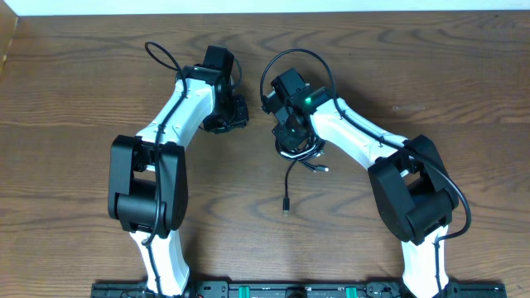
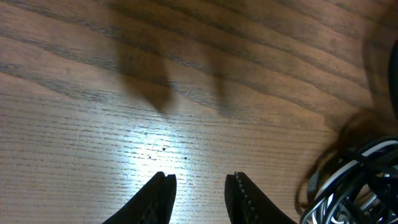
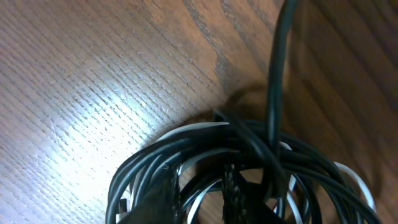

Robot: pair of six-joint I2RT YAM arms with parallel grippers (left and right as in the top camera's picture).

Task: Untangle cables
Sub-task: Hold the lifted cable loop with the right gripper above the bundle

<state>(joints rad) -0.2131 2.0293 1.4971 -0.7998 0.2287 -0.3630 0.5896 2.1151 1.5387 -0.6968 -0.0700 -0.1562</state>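
Observation:
The cables (image 1: 303, 154) lie as a tangled coil of black and white cords at the table's middle, with one black end (image 1: 286, 203) trailing toward the front. My right gripper (image 1: 291, 137) sits straight over the coil. In the right wrist view its fingers (image 3: 166, 193) reach down into the cables (image 3: 193, 142), standing apart, with black and white strands crossing the gap. My right gripper (image 3: 200, 180) is open. My left gripper (image 1: 231, 115) hovers left of the coil, and in its own view the left gripper (image 2: 200, 178) is open over bare wood, the cables (image 2: 353, 186) at its lower right.
The wooden table (image 1: 74, 99) spreads wide on all sides. A thick black robot cable (image 3: 277, 81) hangs across the right wrist view above the coil. A small plug end (image 1: 321, 169) pokes out right of the bundle.

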